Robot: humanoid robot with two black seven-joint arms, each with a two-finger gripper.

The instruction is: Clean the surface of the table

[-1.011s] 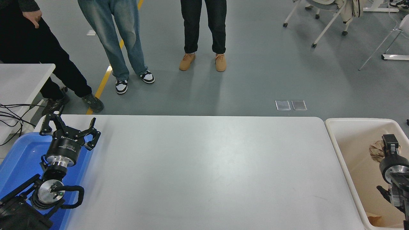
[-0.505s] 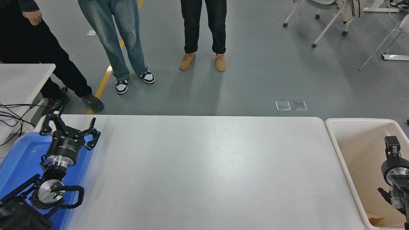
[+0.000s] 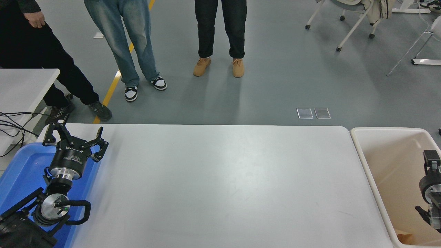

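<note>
- Black right gripper reads at the far right edge of my head view, over the inside of the beige bin; only a narrow stub of the fingers shows, so I cannot tell whether they are spread or pressed together.
- Beige bin stands just beside the table's right end; a brown scrap lies at its near corner.
- Table surface fills the middle of the view, white and matte, between the beige bin on the right and the blue bin on the left.
- Left gripper is parked at the lower left, fingers spread wide, over the blue bin's far rim where it meets the table edge.
- Three people stand at the far side; I see legs and shoes, plus one hand at the top left.
</note>
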